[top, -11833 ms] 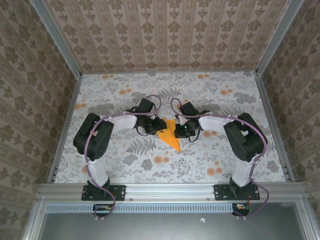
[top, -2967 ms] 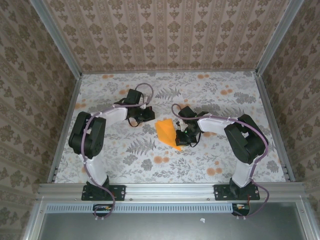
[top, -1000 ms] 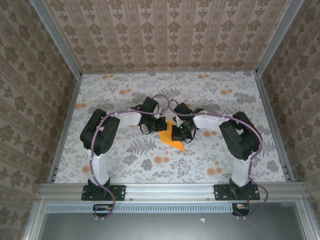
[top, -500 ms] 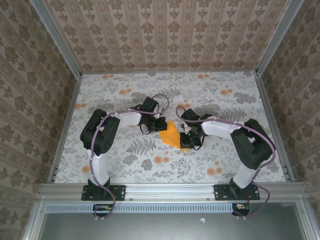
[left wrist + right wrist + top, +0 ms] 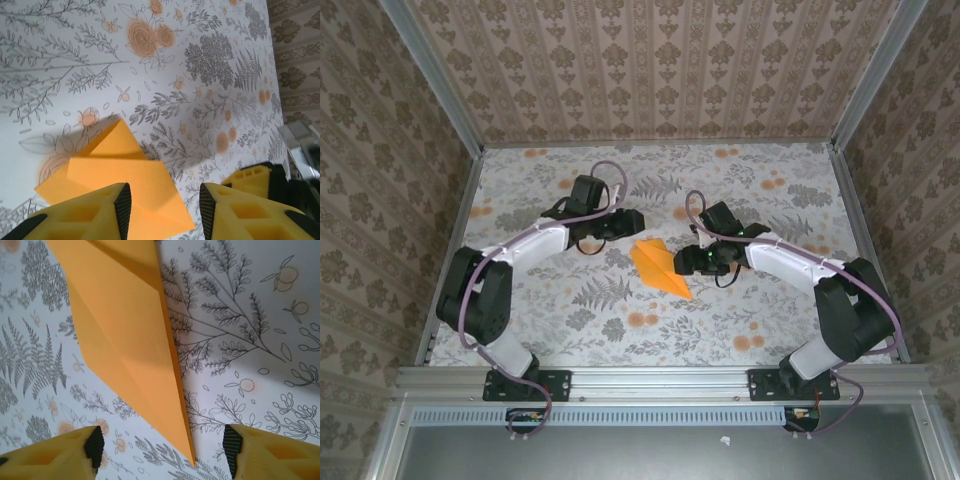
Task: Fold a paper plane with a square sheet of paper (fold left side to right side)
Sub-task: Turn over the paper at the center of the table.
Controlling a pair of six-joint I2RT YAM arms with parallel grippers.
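Both arms are drawing back from the centre as we are releasing. Our left gripper (image 5: 623,225) (image 5: 162,205) is hanging half-open and empty, just far-left of the paper plane (image 5: 660,265) (image 5: 125,175) (image 5: 120,330), which is lying folded on the cloth (image 5: 740,320). Our right gripper (image 5: 692,260) (image 5: 162,450) is gaping wide just right of it. We are judging the fold done, perhaps wanting firmer creasing.

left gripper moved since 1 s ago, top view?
Yes. The left gripper has pulled back off the paper plane, toward the far rail of the table and slightly left. It now sits apart from the paper.
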